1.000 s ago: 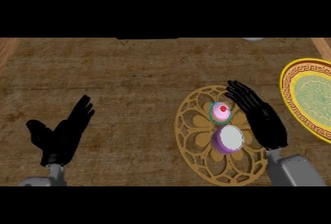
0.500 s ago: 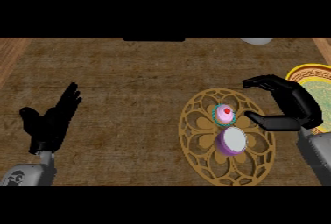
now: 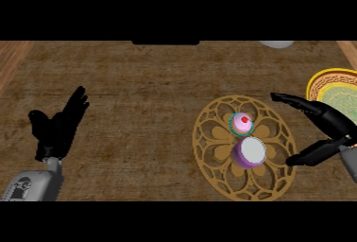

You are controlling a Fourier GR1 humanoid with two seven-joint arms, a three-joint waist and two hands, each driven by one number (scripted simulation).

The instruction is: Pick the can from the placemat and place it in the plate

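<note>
Nearest you, your left hand (image 3: 57, 126) rests open at the left side of the counter (image 3: 146, 80), fingers straight and pointing away from you, holding nothing. Your right hand (image 3: 325, 126) sits at the right, fingers and thumb spread in a wide curve that opens toward the left, with nothing between them. Just to the left of that hand lies the round gold placemat (image 3: 217, 156), and the can (image 3: 249, 152) stands on it, white top up, close to your thumb but not touching it. Slightly farther out on the same mat sits a small pink cupcake (image 3: 242, 124). Beyond your right hand, at the right edge, is the yellow-rimmed plate (image 3: 327, 82), partly hidden by your fingers.
</note>
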